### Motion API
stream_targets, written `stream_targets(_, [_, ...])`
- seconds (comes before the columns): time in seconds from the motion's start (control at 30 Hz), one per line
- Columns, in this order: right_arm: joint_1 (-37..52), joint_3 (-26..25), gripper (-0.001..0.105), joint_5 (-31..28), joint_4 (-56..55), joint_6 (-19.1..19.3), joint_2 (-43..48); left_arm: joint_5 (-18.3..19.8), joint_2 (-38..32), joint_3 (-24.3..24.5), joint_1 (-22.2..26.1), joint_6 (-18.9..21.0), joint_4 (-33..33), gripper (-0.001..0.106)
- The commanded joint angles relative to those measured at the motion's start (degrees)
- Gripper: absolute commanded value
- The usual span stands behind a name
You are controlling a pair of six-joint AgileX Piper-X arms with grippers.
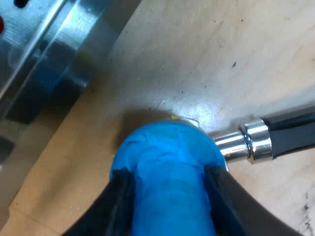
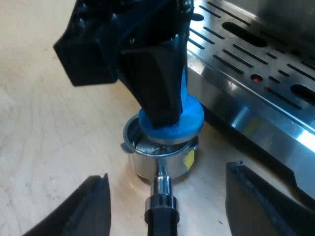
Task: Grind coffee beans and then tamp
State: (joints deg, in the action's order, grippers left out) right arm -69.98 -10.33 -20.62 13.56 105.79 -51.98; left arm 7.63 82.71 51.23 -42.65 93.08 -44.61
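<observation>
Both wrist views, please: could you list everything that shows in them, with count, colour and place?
tamper: one, blue, base at the mouth of the metal holder's basket
metal holder: one, silver basket with a dark handle, standing on the table beside the espresso machine
espresso machine: one, silver steel, its slotted tray next to the holder
table: one, light wood, under the holder and the machine
left gripper: one, black fingers shut on the tamper from above
right gripper: one, black fingers open, either side of the holder's handle, not touching it
</observation>
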Motion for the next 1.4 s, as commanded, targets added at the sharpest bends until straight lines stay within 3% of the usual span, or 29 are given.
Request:
stream_targets(0.03, [0.01, -0.13, 0.054, 0.29, 0.85, 0.76, 0.07, -0.99, -1.85, 2.0, -0.33, 0.47, -2.37, 0.001])
stream_targets(0.4, [0.01, -0.13, 0.054, 0.29, 0.85, 0.76, 0.07, -1.98, -10.79, 2.11, -0.05, 1.75, -6.14, 0.001])
stream_targets(0.9, [0.01, -0.13, 0.054, 0.29, 5.88, 1.11, 0.07, -1.83, -12.14, 1.95, 11.28, 0.86, -12.01, 0.001])
stream_targets(1.17, [0.01, -0.13, 0.054, 10.96, 7.65, 2.55, 0.07, -1.47, -12.14, -0.51, 15.74, 0.86, -12.68, 0.001])
stream_targets(1.4, [0.01, -0.13, 0.054, 11.05, 7.65, 2.55, 0.07, -1.47, -12.14, -4.94, 16.01, 0.65, -9.67, 0.001])
